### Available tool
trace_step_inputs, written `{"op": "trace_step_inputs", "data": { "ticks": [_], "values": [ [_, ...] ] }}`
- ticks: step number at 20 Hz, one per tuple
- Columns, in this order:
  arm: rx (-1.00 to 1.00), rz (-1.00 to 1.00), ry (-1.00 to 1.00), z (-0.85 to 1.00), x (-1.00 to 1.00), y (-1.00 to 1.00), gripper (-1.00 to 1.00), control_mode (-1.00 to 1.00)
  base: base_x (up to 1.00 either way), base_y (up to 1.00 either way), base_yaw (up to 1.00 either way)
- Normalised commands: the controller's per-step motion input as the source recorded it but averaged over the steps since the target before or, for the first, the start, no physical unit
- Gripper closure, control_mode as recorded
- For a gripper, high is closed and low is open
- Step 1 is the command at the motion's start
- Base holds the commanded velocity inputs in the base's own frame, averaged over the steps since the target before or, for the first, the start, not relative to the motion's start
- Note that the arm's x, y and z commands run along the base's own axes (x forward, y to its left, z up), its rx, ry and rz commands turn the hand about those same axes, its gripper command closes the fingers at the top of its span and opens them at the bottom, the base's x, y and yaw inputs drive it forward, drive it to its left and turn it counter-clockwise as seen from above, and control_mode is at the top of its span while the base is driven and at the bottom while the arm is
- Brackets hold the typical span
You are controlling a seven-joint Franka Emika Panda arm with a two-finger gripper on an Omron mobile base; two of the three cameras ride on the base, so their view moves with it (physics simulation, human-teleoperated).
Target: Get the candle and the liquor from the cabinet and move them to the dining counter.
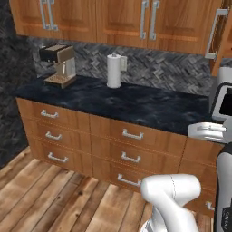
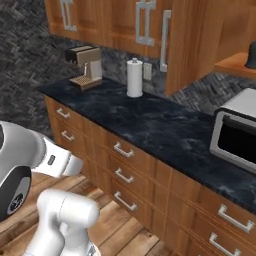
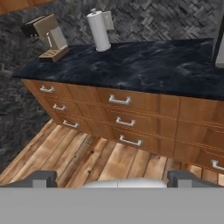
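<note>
Tool (image 3: pixel 112 177) wide open, empty, above bare floor (image 3: pixel 65 157) before drawers (image 3: pixel 120 114)

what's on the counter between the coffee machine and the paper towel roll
Nothing: in the left base view, bare black counter runs between the coffee machine and the paper towel roll.

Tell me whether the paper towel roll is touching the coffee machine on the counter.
Apart. The left base view shows bare black counter between the coffee machine and the paper towel roll; the right base view shows the same gap.
</note>
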Motion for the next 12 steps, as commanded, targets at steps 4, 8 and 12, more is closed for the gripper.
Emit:
{"op": "trace_step_inputs", "data": {
  "ticks": [4,8,12],
  "values": [
    [0.00,0.00,0.00,0.00,0.00,0.00,-1.00,1.00,0.00,-0.70,-0.25],
    [0.00,0.00,0.00,0.00,0.00,0.00,-1.00,1.00,0.00,-0.76,-0.22],
    [0.00,0.00,0.00,0.00,0.00,0.00,-1.00,1.00,0.00,-0.75,-0.21]
  ]
}}
